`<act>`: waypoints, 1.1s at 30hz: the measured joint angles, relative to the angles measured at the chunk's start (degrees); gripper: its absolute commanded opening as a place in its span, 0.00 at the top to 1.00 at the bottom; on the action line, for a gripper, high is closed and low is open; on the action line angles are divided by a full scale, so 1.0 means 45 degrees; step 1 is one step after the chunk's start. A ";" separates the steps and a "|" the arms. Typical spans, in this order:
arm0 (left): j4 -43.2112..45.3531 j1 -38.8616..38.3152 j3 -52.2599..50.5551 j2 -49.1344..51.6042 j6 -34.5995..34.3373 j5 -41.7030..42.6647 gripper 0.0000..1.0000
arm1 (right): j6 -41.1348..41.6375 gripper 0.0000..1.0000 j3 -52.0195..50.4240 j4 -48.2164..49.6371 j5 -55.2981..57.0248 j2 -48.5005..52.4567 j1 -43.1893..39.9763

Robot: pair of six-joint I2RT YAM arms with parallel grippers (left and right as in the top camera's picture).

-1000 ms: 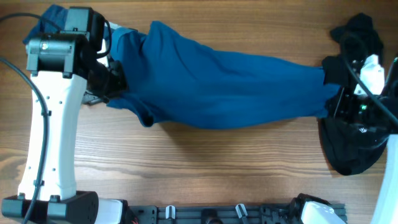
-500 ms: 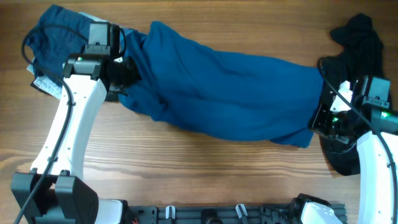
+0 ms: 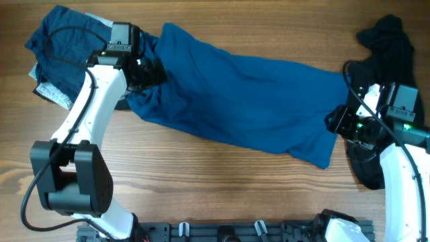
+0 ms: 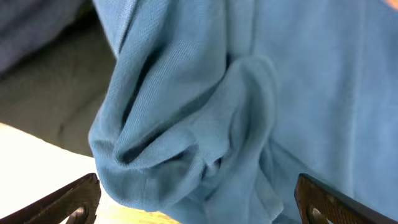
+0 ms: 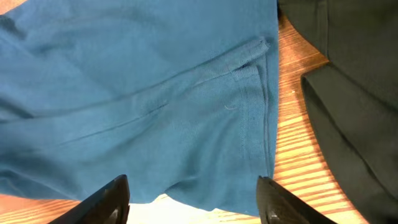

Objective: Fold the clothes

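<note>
A blue garment (image 3: 235, 101) lies stretched across the table from upper left to lower right. My left gripper (image 3: 146, 71) hovers over its bunched left end, jaws wide open. In the left wrist view the crumpled blue fabric (image 4: 199, 118) fills the frame between and beyond the fingertips (image 4: 71, 199), not pinched. My right gripper (image 3: 338, 122) is at the garment's right hem, also open. The right wrist view shows the hemmed edge (image 5: 249, 106) lying flat on the wood ahead of the gripper (image 5: 194, 200), with nothing clamped.
A black garment (image 3: 386, 47) is heaped at the right edge, partly under the right arm, and shows in the right wrist view (image 5: 348, 106). A dark blue garment (image 3: 64, 40) with a grey patterned edge lies at the upper left. Bare wood (image 3: 201, 181) runs along the front.
Both grippers went from shut to open and let go of the blue garment. Its right corner has dropped toward the front. The left gripper shifted up and right, the right gripper left.
</note>
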 measured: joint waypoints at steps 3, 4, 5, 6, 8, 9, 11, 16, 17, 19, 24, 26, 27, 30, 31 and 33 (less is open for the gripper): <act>-0.0063 0.0000 0.1491 -0.0010 0.0763 0.0461 0.01 | -0.0010 0.29 0.0772 0.0044 -0.0053 0.0000 0.0000; -0.0136 0.0000 0.2268 -0.0010 0.1025 0.0733 0.01 | -0.0039 0.29 0.1258 0.0073 -0.0136 0.0000 -0.0005; -0.0345 0.0000 0.3230 -0.0034 0.1263 0.1035 0.01 | -0.0097 0.29 0.1972 0.0000 -0.0214 0.0029 0.0000; -0.0491 -0.0034 0.4070 -0.0039 0.1438 0.1209 0.01 | -0.0296 0.29 0.2618 -0.0180 -0.0398 0.0170 0.0000; -0.0554 -0.0141 0.5115 -0.0073 0.1744 0.1350 0.00 | -0.0758 0.29 0.3672 -0.0529 -0.0782 0.0923 -0.0005; -0.0461 -0.0233 0.5416 -0.0068 0.1880 0.1355 0.00 | -0.1015 0.31 0.4148 -0.0651 -0.1035 0.1462 -0.0015; 0.0121 -0.0597 0.6227 0.0209 0.2263 0.1345 0.01 | -0.1443 0.34 0.4838 -0.0622 -0.1404 0.2788 -0.0029; 0.2399 -0.0933 0.6654 0.3900 0.3774 0.1336 0.01 | -0.1583 0.34 0.4886 -0.0491 -0.1248 0.3575 -0.0049; 0.2905 -0.0933 0.6625 0.4571 0.4090 0.1331 0.01 | -0.1579 0.34 0.4886 -0.0534 -0.1132 0.3575 -0.0049; 0.3439 -0.0933 0.6581 0.5809 0.4639 0.1273 0.01 | -0.1583 0.34 0.4896 -0.0593 -0.0967 0.3575 -0.0049; 0.5168 -0.0933 0.6577 0.6756 0.5440 0.1039 0.01 | -0.1583 0.34 0.4911 -0.0937 -0.0612 0.3575 -0.0049; 0.5727 -0.0933 0.6577 0.7291 0.5542 0.1001 0.02 | -0.1583 0.34 0.4906 -0.0957 -0.0549 0.3575 -0.0049; 0.5853 -0.0933 0.6577 0.7524 0.5547 0.0996 0.03 | -0.1583 0.34 0.4906 -0.0962 -0.0525 0.3575 -0.0049; 0.6475 -0.0933 0.6572 0.8510 0.5557 0.0821 0.12 | -0.1583 0.34 0.4906 -0.0962 -0.0379 0.3575 -0.0049; 0.6805 -0.0942 0.6572 0.8592 0.5586 0.0661 0.24 | -0.1583 0.34 0.4911 -0.0957 -0.0345 0.3575 -0.0049; 0.7456 -0.0947 0.6577 0.8592 0.5576 0.0345 0.67 | -0.1583 0.34 0.4906 -0.0957 -0.0335 0.3575 -0.0049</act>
